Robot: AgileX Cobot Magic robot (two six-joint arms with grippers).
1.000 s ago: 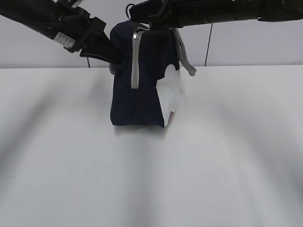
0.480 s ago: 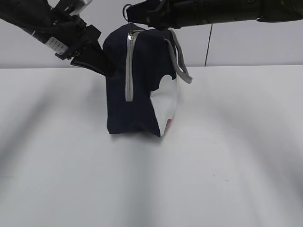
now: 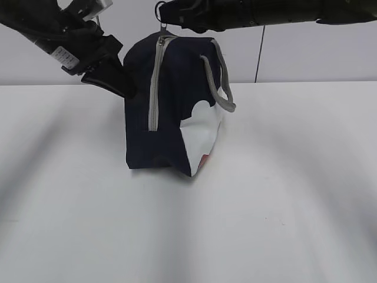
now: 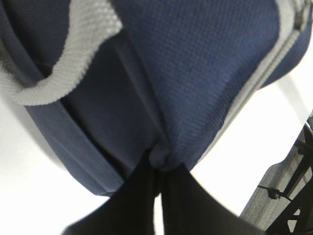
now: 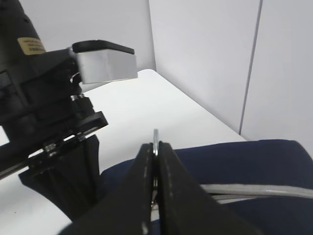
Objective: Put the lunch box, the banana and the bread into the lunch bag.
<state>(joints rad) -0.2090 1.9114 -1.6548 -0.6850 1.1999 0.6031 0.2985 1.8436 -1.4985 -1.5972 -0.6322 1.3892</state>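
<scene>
The lunch bag [image 3: 171, 106] stands upright on the white table [image 3: 283, 194], near the back, with its grey zipper [image 3: 154, 85] running down the side that faces me and a white panel [image 3: 201, 132] on its right end. I see the left gripper [image 3: 121, 82] pressed against the bag's upper left side; from the left wrist view its two dark fingers [image 4: 142, 196] are pinched together on a fold of the navy fabric [image 4: 164, 156]. A grey strap handle [image 4: 63, 58] loops across the top of that view, cut off at the edges. The right gripper [image 3: 168, 17] reaches in from the right above the bag's top corner. In the right wrist view its fingers [image 5: 168, 191] are closed on a thin metal ring pull [image 5: 155, 139], only the ring's upper edge showing above them. The zipper looks closed along the part I can see, so the bag's inside is hidden from me. A second grey handle [image 3: 219, 79] hangs down the bag's right side. The back of the bag is out of my sight in every view.
</scene>
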